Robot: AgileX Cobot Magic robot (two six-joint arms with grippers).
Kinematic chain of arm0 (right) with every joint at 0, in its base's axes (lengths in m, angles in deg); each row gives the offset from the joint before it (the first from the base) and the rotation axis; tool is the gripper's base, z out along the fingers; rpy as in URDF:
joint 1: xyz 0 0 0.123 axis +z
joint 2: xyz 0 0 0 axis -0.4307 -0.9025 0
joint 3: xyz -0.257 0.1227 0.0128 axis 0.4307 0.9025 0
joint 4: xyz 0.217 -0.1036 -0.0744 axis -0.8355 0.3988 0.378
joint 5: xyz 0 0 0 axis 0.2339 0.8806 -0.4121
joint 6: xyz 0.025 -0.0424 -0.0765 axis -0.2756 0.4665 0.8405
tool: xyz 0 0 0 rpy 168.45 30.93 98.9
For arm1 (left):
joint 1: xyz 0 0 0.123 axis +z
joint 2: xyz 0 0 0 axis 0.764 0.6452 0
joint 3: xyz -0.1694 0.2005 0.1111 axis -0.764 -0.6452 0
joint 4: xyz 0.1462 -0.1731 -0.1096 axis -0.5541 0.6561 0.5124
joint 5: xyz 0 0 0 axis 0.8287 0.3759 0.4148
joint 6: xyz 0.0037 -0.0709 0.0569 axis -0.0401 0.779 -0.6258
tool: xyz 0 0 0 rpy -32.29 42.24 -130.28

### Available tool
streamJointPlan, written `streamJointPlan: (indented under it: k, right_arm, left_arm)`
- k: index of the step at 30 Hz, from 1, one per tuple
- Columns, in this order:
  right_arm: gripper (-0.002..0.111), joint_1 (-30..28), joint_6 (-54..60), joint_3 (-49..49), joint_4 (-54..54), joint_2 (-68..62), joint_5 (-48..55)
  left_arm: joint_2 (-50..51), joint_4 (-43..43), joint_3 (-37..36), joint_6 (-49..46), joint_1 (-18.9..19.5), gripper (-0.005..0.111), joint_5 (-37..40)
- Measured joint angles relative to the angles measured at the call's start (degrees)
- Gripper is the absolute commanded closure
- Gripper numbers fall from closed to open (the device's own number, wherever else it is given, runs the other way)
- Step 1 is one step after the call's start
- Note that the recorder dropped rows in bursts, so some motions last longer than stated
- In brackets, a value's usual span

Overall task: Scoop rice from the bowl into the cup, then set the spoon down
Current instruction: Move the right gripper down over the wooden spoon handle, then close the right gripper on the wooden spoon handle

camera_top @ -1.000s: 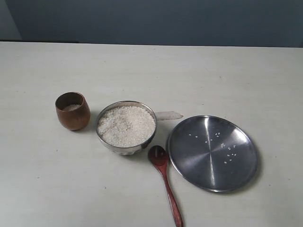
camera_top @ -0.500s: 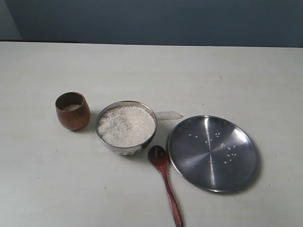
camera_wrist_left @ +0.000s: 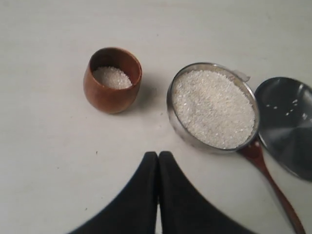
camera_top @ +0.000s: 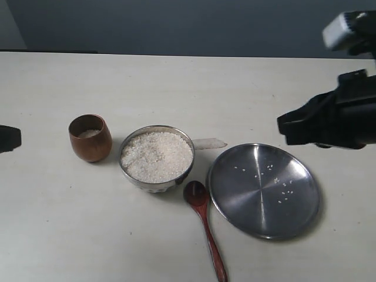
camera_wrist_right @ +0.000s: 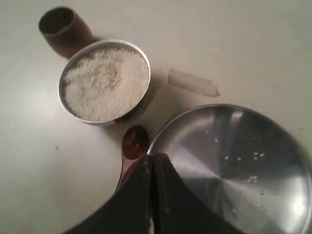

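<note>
The steel bowl (camera_top: 157, 180) heaped with white rice (camera_top: 156, 155) stands mid-table. Left of it is the brown wooden cup (camera_top: 90, 138), with a little rice inside (camera_wrist_left: 112, 77). The reddish wooden spoon (camera_top: 205, 226) lies on the table between the bowl and the plate, handle pointing to the front edge. My right gripper (camera_top: 283, 130) hangs above the plate's far right side, shut and empty (camera_wrist_right: 151, 157). Only the tip of my left gripper (camera_top: 9, 138) shows at the left edge; in the left wrist view it (camera_wrist_left: 158, 154) is shut on nothing, well short of the cup (camera_wrist_left: 111, 80) and the bowl (camera_wrist_left: 212, 108).
A flat steel plate (camera_top: 264, 189) with a few stray grains lies right of the spoon. A small whitish piece (camera_top: 209, 143) lies right of the bowl. A dark wall runs behind the table's far edge.
Both arms have come into view: the right arm from the right, above the plate, and the left gripper's tip at the left edge. Bowl, cup, spoon and plate have not moved.
</note>
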Motion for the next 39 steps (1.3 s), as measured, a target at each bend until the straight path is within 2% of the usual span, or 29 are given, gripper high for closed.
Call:
streamJointPlan:
  k: [7,13,15,16,19,22,24,31,32,36,39]
  right_arm:
    - [0.109,8.2,0.4,-1.0,0.0,-12.0,1.0]
    - [0.109,17.0,-1.7,-1.0,0.3,-18.2,0.2]
    - [0.109,20.9,-8.3,-1.0,3.6,-20.0,-2.4]
    - [0.109,23.4,-15.3,-1.0,7.9,-20.5,-4.8]
    - [0.109,27.1,-28.2,-1.0,16.2,-20.7,-8.0]
    - [0.109,32.8,-48.5,-1.0,32.8,-20.7,-8.7]
    - [0.109,35.7,-57.9,-1.0,40.9,-20.7,-6.4]
    - [0.109,37.4,-62.2,-1.0,40.4,-25.2,-1.4]
    - [0.107,37.7,-62.2,-1.0,40.2,-26.1,-1.4]
    - [0.085,40.3,-62.4,-1.0,40.1,-28.9,-5.5]
    - [0.077,40.8,-63.7,-1.0,40.1,-30.4,-6.4]
  left_arm:
    - [6.9,-1.2,0.0,-1.5,0.0,0.106,0.0]
    - [8.2,-1.9,-0.1,-2.0,0.0,0.106,-0.4]
    - [8.3,-2.5,-0.7,-2.0,0.0,0.106,-0.4]
    - [8.3,-2.7,-1.1,-2.0,0.0,0.106,-0.5]
    - [8.3,-3.5,-1.7,-2.1,0.0,0.106,-0.6]
    - [8.3,-4.1,-2.2,-2.1,0.0,0.106,-0.6]
    - [8.3,-4.1,-2.3,-2.1,0.0,0.106,-0.3]
    - [8.3,-4.1,-2.5,-2.2,0.0,0.106,-0.3]
    - [8.3,-4.1,-2.5,-2.2,0.0,0.106,-0.3]
    - [8.3,-4.1,-2.5,-2.2,0.0,0.106,-0.3]
    - [8.3,-4.4,-2.5,-2.2,0.0,0.106,-0.3]
